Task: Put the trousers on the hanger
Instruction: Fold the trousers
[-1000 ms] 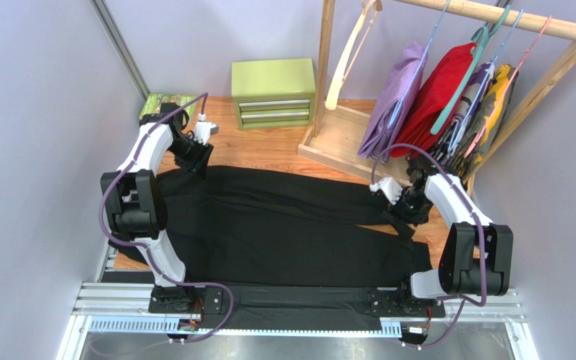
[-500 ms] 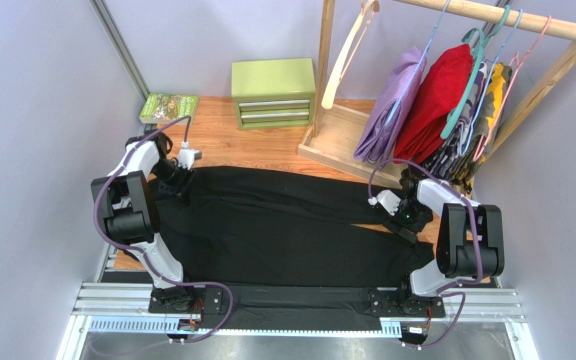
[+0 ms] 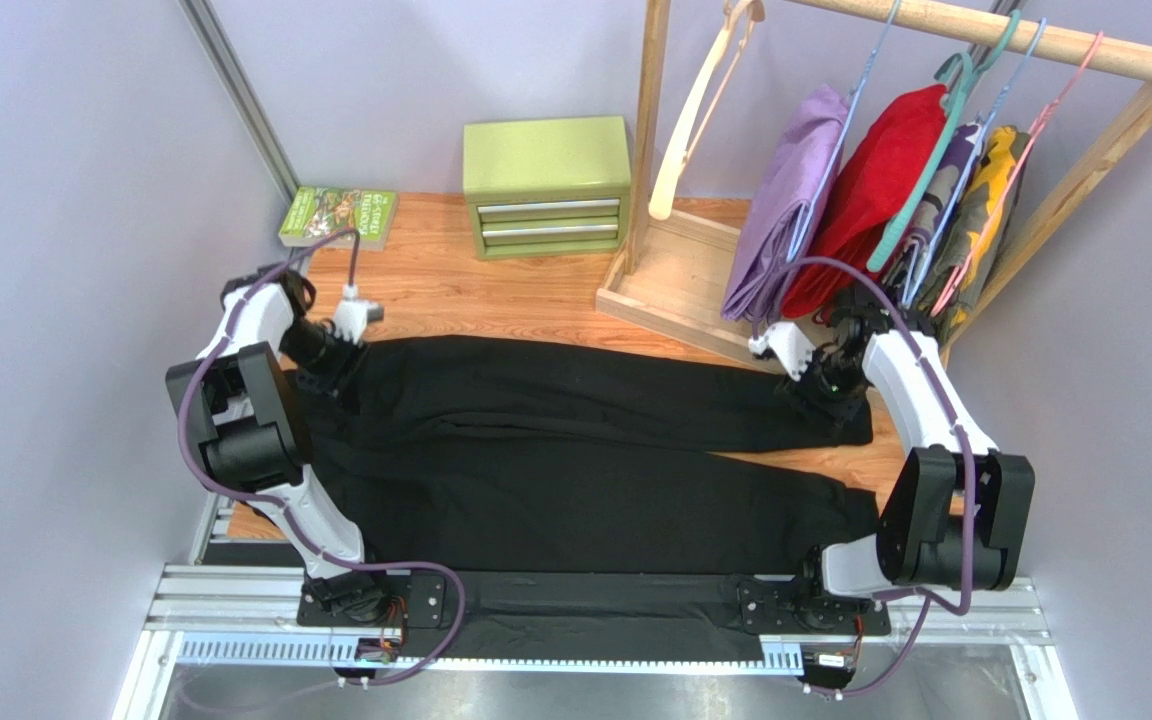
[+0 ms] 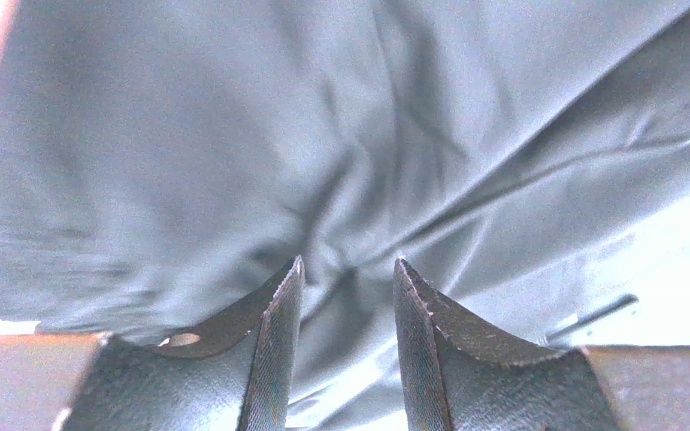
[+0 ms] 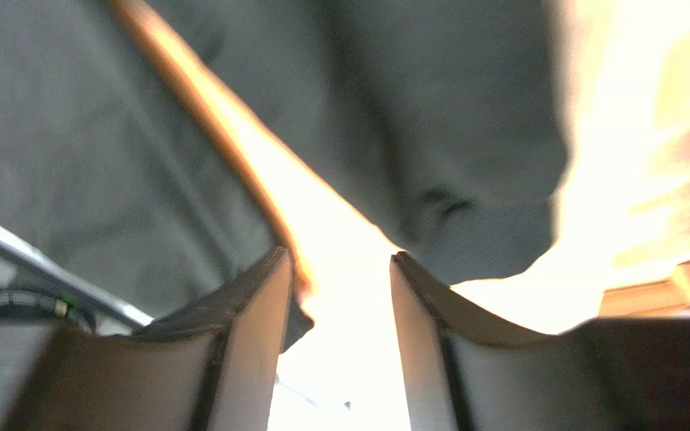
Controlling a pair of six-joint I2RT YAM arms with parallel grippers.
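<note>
The left pincer [image 3: 330,357] is above the waist end of the trousers [image 3: 567,450], at the left side of the table [image 3: 537,293]. In the left wrist view its fingers [image 4: 272,350] stand part-way apart. Black cloth fills most of the picture beyond them, and creases run in toward the gap, where a ridge of cloth sits bunched. The fingers do not pinch that ridge.

The right pincer [image 3: 820,383] is at the opposite end of the garment, over the far leg close to its hem. Its wrist view shows the fingers [image 5: 250,341] spread, with only bright bare table in the gap. The hem of that leg lies just beyond the tips and slightly to their right. A narrow strip of orange table runs away past the left tip, between the two legs.

The trousers lie flat and stretched lengthwise between the two pincers, with the near leg running toward the right arm's base.

The hanger [image 3: 699,120] hangs well beyond the right pincer, beside the left post of a wooden rack [image 3: 672,278]. Purple [image 3: 793,195] and red [image 3: 875,180] garments hang just right of the hanger. A green drawer chest [image 3: 545,158] stands beyond and between the two pincers. A book [image 3: 337,215] lies beyond the left pincer, and its cover print is too small to read.
</note>
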